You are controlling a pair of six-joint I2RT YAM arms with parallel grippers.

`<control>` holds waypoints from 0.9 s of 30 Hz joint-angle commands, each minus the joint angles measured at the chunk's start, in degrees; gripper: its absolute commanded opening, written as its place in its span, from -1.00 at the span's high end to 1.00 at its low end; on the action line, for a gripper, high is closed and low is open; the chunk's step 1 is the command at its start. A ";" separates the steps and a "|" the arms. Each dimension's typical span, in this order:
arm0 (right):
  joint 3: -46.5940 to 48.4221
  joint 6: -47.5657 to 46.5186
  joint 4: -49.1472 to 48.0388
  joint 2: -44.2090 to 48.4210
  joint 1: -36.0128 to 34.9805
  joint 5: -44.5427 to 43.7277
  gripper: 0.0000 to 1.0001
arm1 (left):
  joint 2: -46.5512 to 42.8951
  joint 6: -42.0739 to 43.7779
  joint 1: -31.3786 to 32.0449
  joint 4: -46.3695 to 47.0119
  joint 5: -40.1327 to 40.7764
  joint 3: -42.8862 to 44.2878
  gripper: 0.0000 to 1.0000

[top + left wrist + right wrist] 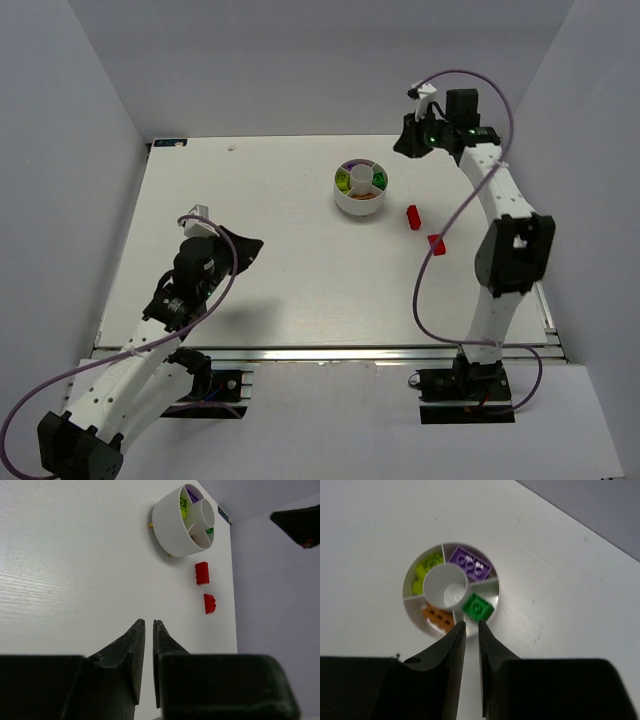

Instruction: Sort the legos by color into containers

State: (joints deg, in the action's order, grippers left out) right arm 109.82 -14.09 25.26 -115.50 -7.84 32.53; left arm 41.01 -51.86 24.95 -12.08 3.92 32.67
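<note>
The round white dish (361,187) stands at the back of the table, with wedge sections around a centre well. In the right wrist view the dish (406,592) holds purple legos (470,562), yellow-green legos (426,567), orange legos (437,617) and a bright green lego (478,607). My right gripper (470,624) hovers above the dish's near rim, jaws close together with nothing between them. Two red legos (412,216) (436,243) lie on the table right of the dish. My left gripper (250,243) is shut and empty, well left of the dish (170,525).
The table is white with grey walls around it. The right arm's purple cable (440,230) loops over the area near the red legos (202,573) (209,603). A small dark fitting (168,142) sits at the table's back left corner.
</note>
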 commanded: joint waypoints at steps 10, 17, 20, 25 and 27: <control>-33.42 -0.68 13.94 22.69 3.53 -26.02 -0.31 | 3.98 0.62 0.01 7.42 -3.66 -0.85 -0.28; -35.64 2.04 14.03 18.48 4.41 -30.68 -0.34 | 3.20 0.00 0.01 7.25 -3.84 -1.38 -0.32; -35.12 3.10 13.68 16.10 4.50 -31.30 -0.33 | 2.06 -0.35 0.01 6.37 -3.57 -1.90 -0.33; -33.71 3.89 12.01 11.27 4.58 -32.27 -0.29 | -0.23 -1.05 0.01 5.40 -2.78 -3.04 -0.34; -32.22 3.80 11.66 9.17 4.58 -32.27 -0.27 | -0.41 -1.05 0.01 4.96 -2.78 -2.96 -0.34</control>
State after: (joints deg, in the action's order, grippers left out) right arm 74.35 -11.09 38.72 -104.47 -3.44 1.39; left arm 41.54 -52.51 24.95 -6.39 0.86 30.35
